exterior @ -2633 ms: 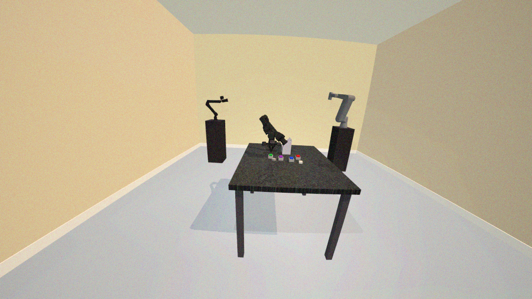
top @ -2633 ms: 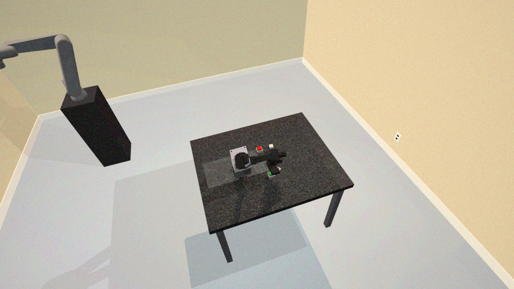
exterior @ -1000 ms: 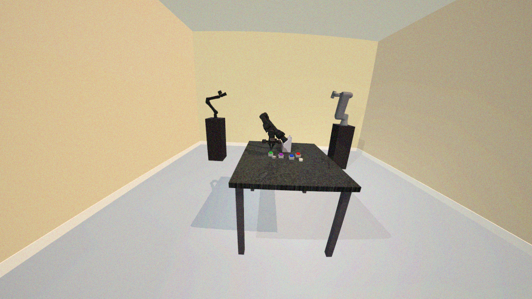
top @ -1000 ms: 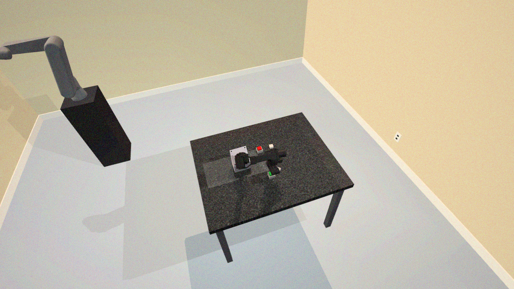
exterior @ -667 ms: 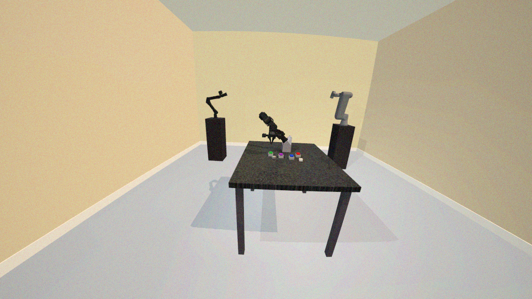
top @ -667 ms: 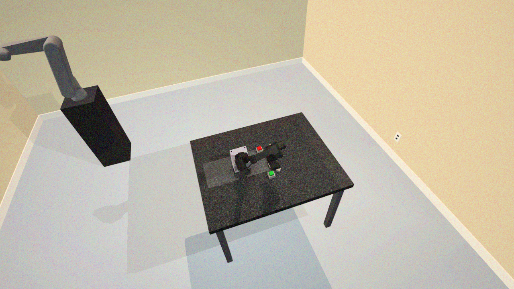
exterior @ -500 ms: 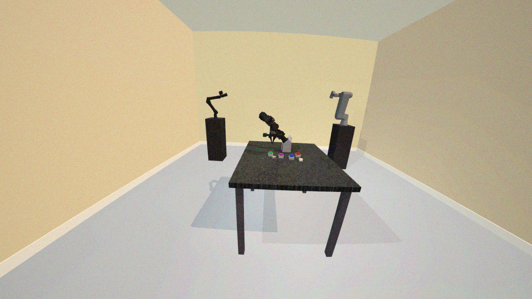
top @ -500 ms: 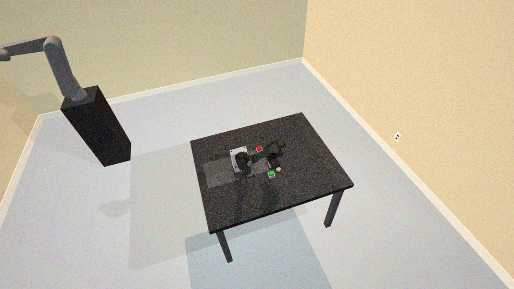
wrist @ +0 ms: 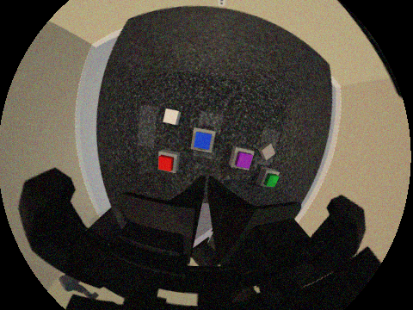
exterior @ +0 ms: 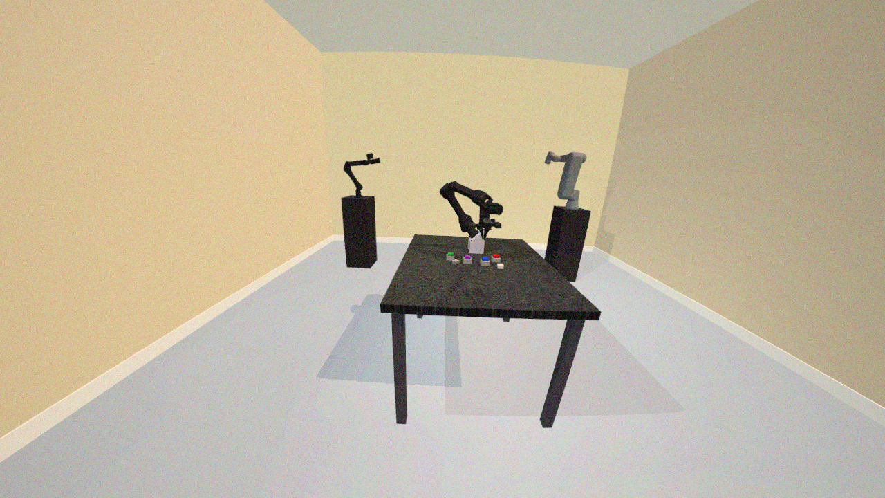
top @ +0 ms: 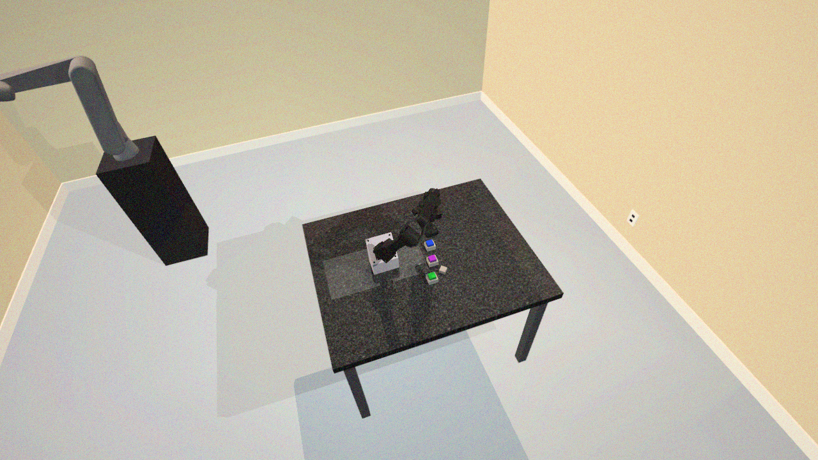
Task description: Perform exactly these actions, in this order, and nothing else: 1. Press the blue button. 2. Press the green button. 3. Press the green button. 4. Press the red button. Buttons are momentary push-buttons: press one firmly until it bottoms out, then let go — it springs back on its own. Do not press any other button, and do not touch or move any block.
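Trainee: What is the gripper [top: 430, 230] [exterior: 484, 236] [wrist: 206, 179] doing?

Mentor: It hangs above the table [top: 486, 285] [exterior: 495, 290] [wrist: 206, 52], fingers closed to a narrow tip, nothing between them. That suits pressing.

Trainee: Which press comes next?

Mentor: Presses leave no mark, so the count can't be read here. The red button [exterior: 495, 256] [wrist: 166, 163] seems likely, as the final step. With the wrist view's top as twelve, it sits near ten o'clock from the fingertips; the arm hides it in the top view.

Trainee: And the others?

Mentor: From red, the blue button [top: 429, 243] [exterior: 485, 261] [wrist: 203, 140] lies at two o'clock, the purple button [top: 432, 259] [exterior: 467, 258] [wrist: 243, 160] at three, and the green button [top: 432, 276] [exterior: 450, 254] [wrist: 271, 180] beyond it, slightly past three. The white block [exterior: 500, 266] [wrist: 171, 116] stands at twelve from red; the grey block [top: 443, 268] [exterior: 455, 261] [wrist: 268, 151] is well across, near three.

Trainee: How should the arm take it?

Mentor: It should shift towards ten while high — no skimming over blue — and centre on the red cap. Then straight down, fingers closed, until the cap bottoms out, and straight up so it springs back. An off-centre push could slip off the cap's edge.
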Tool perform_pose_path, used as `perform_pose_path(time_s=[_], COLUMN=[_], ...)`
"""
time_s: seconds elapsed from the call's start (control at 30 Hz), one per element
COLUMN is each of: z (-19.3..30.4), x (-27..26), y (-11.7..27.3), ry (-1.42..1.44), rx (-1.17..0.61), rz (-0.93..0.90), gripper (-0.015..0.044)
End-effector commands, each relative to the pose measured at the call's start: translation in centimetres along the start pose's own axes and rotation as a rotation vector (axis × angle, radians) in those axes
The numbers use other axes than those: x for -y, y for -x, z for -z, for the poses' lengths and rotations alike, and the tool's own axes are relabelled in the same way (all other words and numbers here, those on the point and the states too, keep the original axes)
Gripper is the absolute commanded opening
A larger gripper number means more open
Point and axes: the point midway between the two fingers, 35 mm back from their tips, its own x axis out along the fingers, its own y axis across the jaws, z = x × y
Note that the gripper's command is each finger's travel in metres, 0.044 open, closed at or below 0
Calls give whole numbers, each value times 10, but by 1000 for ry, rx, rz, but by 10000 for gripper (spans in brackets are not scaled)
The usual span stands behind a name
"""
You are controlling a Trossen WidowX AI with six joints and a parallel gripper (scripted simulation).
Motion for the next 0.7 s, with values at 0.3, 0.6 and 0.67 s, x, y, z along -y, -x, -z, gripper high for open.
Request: perform_pose_path(time_s=[0.3, 0.6, 0.67], z=[32, 33, 33], x=[-96, -93, -93], y=[-17, -79, -79], ry=[-59, -60, -60], rx=[-16, -15, -15], rz=[41, 44, 44], gripper=[20, 20, 20])
